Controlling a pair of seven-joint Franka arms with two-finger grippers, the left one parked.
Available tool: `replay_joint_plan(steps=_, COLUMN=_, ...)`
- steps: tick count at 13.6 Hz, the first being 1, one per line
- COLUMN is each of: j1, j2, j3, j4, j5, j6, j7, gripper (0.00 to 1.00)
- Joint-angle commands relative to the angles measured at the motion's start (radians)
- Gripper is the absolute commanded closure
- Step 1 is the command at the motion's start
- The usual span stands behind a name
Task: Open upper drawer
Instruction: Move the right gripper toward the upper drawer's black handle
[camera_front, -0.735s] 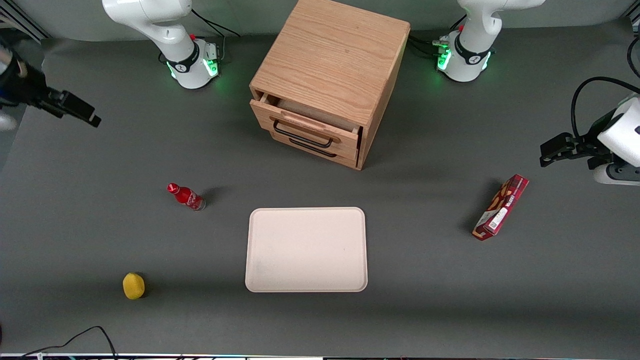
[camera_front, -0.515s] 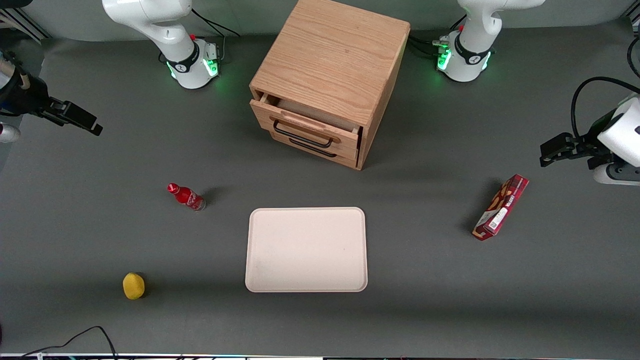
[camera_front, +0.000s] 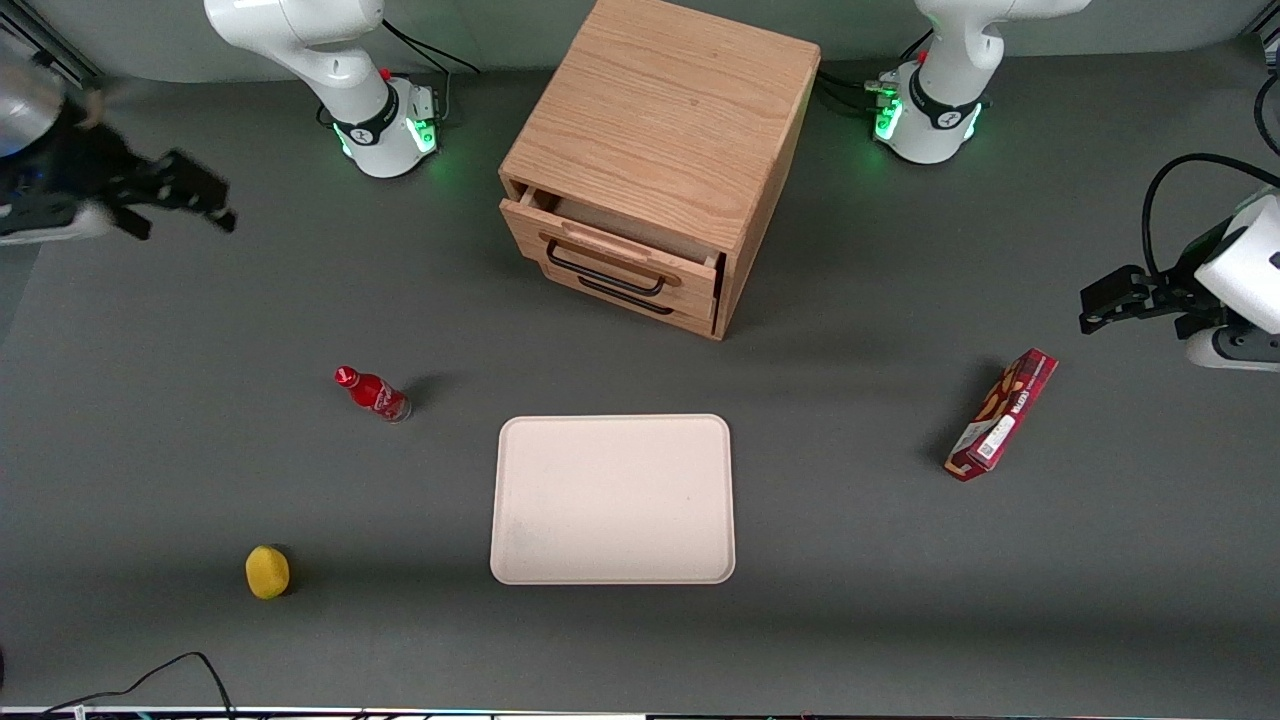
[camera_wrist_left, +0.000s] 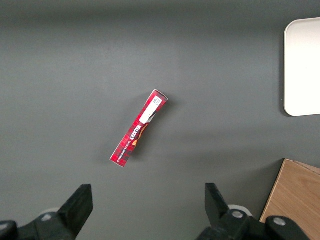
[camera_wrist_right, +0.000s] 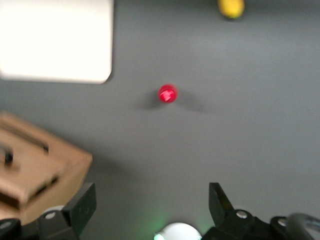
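We find the upper drawer (camera_front: 610, 250) pulled a little way out of the oak cabinet (camera_front: 665, 120), its front panel standing proud of the lower drawer front (camera_front: 640, 300) beneath it and a strip of its inside showing. Its black wire handle (camera_front: 603, 277) hangs below the slim wooden lip.

Nearer the front camera than the cabinet lies a pale rectangular tray (camera_front: 612, 498), flat on the grey table (camera_front: 850, 560). Toward the working arm's end stand a small red bottle (camera_front: 372, 393) and, nearer the camera, a yellow lemon-like fruit (camera_front: 267, 572). Toward the parked arm's end lies a red snack box (camera_front: 1002, 414).

Our gripper (camera_front: 195, 195) hangs well apart from the cabinet, at the working arm's end of the table, touching nothing. In the right wrist view its fingers (camera_wrist_right: 82, 205) stand wide apart with table and the top of a small white robot between them.
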Motion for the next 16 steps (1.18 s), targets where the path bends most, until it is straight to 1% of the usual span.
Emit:
replay_joint_plan(steps=1, j1=0.004, j2=0.033, j3=0.065, j4=0.033, j5=0.076, j6=-0.039, j7=-0.117, gripper=0.0)
replay_joint_plan(steps=2, j1=0.004, j2=0.06, j3=0.106, j4=0.031, j5=0.114, j6=-0.039, j7=-0.194, gripper=0.0)
replay_joint_plan(steps=3, j1=0.004, j2=0.086, j3=0.167, j4=0.033, j5=0.121, j6=-0.029, j7=-0.323, gripper=0.0)
replay_joint_plan(steps=4, j1=0.002, j2=0.119, j3=0.201, j4=0.031, j5=0.128, j6=-0.006, j7=-0.421, gripper=0.0)
replay_joint_plan(steps=5, j1=0.004, j2=0.146, j3=0.232, j4=0.031, j5=0.142, j6=0.002, j7=-0.475, gripper=0.0)
replay_joint_plan(steps=6, j1=0.004, j2=0.188, j3=0.27, j4=0.031, j5=0.191, j6=0.017, j7=-0.483, gripper=0.0)
replay_joint_plan(steps=7, j1=0.004, j2=0.226, j3=0.295, j4=0.031, j5=0.222, j6=0.066, j7=-0.484, gripper=0.0)
replay_joint_plan(steps=8, j1=0.004, j2=0.273, j3=0.324, j4=0.033, j5=0.237, j6=0.103, j7=-0.484, gripper=0.0)
replay_joint_plan(steps=9, j1=0.004, j2=0.324, j3=0.359, j4=0.033, j5=0.243, j6=0.14, j7=-0.487, gripper=0.0)
replay_joint_plan(steps=11, j1=0.007, j2=0.41, j3=0.419, j4=0.033, j5=0.228, j6=0.229, j7=-0.488, gripper=0.0)
replay_joint_plan(steps=13, j1=0.024, j2=0.459, j3=0.426, j4=0.034, j5=0.225, j6=0.267, j7=-0.488, gripper=0.0)
replay_joint_plan(steps=16, j1=0.051, j2=0.482, j3=0.427, j4=0.031, j5=0.205, j6=0.312, j7=-0.485, gripper=0.0)
